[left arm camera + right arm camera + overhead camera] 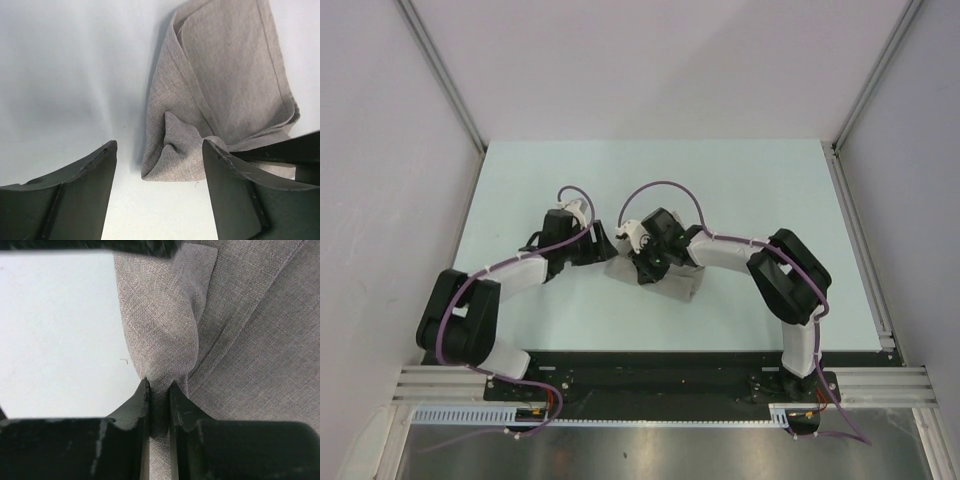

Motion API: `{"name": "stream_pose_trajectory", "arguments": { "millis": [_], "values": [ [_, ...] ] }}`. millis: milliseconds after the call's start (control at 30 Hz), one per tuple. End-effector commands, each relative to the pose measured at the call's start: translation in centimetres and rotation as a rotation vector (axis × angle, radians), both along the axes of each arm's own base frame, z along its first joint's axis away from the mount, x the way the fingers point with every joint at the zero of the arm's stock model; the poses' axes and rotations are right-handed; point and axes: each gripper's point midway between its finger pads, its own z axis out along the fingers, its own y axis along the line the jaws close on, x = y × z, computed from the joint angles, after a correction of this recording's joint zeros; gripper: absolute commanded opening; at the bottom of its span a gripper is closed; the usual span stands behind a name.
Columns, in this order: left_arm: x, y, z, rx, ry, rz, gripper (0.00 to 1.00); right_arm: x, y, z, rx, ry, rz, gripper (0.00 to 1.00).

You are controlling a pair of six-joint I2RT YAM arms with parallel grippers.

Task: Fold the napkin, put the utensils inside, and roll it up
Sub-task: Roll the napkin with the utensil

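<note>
On the left, my left arm (pixel 490 285) bent in over the pale table (pixel 740 180) toward the middle. My left claw (pixel 159 143) was apart, its 2 dark fingers (pixel 85 190) spread wide and gripping nothing. Its wrist view showed the near corner of the napkin (pixel 225 75) lying between those fingers. The right-hand finger overlapped the cloth's edge, but I could not tell whether it touched.

The napkin was grey-beige and lay on the table under my right claw, near the middle of the table. It was folded over on itself in several layers, with a stitched hem running along the upper layer. At the near corner the fabric bunched into a small puckered peak.

My right claw (pixel 159 385) was clamped on the napkin. Its 2 fingertips were pressed close together with a narrow ridge of cloth pinched between them, and the fabric rose from that pinch in a taut fold. From above, this claw sat over the middle of the cloth, and my right arm (pixel 785 275) stretched away to the right behind it.
</note>
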Motion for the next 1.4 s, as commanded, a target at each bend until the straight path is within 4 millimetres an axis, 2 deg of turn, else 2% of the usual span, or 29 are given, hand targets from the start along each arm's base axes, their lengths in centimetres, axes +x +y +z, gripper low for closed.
{"name": "stream_pose_trajectory", "arguments": {
  "millis": [0,200,333,567,933,1067,1367],
  "values": [
    [0.3,1.4,1.8,0.031,-0.081,0.066,0.74,-3.6,-0.4,-0.4,0.029,0.211,0.059,0.01],
    [-1.1,0.8,2.3,-0.021,-0.126,0.021,0.74,-4.5,-0.1,0.0,0.128,0.341,0.084,0.0],
    [-2.4,0.8,2.4,-0.045,-0.154,-0.003,0.74,-4.2,-0.7,0.0,0.191,0.42,0.068,0.0],
    [-3.4,0.4,2.0,-0.068,-0.153,-0.04,0.72,-3.5,-1.4,-0.7,0.254,0.499,0.039,0.0],
    [-3.0,-1.3,1.1,-0.137,-0.12,-0.085,0.7,-3.0,-2.6,-2.6,0.25,0.56,-0.001,0.0],
    [-2.8,-1.5,0.3,-0.134,-0.099,-0.079,0.69,-2.9,-2.6,-2.7,0.248,0.562,-0.006,0.0],
    [-1.9,-2.5,0.2,-0.178,-0.1,-0.093,0.68,-3.0,-2.7,-3.2,0.237,0.574,-0.009,0.0]
  ]
}}
